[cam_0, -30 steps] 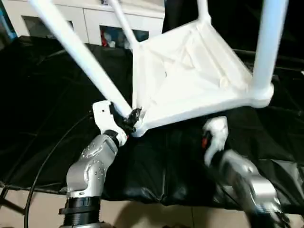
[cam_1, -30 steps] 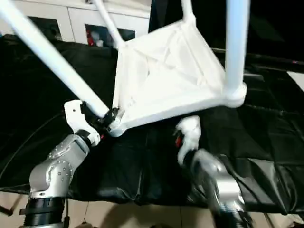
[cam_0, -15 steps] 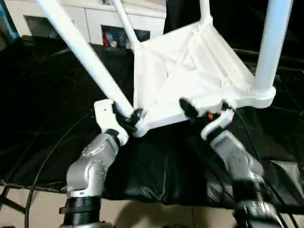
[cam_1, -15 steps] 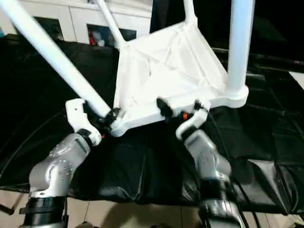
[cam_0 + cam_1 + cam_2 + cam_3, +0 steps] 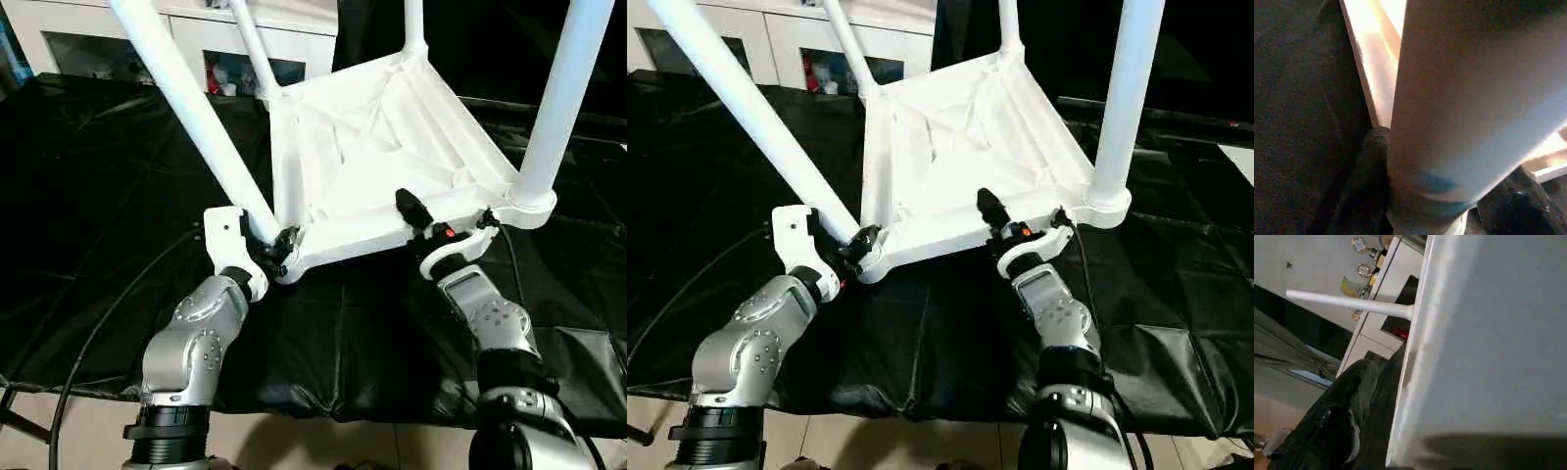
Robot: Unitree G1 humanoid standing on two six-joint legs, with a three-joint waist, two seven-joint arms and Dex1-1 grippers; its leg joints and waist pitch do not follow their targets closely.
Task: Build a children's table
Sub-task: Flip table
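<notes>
Black sheeting (image 5: 88, 196) covers the work surface, and on it the children's table (image 5: 382, 147) lies upside down, tilted, ribbed underside facing up, four tube legs seated in its corner sockets and rising out of the top of the head views. A white cabinet (image 5: 196, 49) with glass doors stands behind.

The left gripper (image 5: 277, 247) is clamped around the base of the near-left leg (image 5: 186, 108), right at its corner socket; the left wrist view confirms a black finger (image 5: 1369, 166) pressed against the tube. The right gripper (image 5: 1004, 225) straddles the near edge of the tabletop, one finger (image 5: 991, 209) over the rim and onto the underside. Whether that grasp is fully closed on the edge I cannot tell.

Judgement: all legs appear fitted, so the step in hand looks like securing a two-handed hold to turn the table upright. Done well, the right jaws should close firmly on the rim before any lift, and both arms should move together so the left leg is not levered out of its socket.

Not verifiable: the leg tips are cut off, so their straightness is unknown; how deeply each leg is seated is hidden; the lower right finger is out of sight beneath the rim.
</notes>
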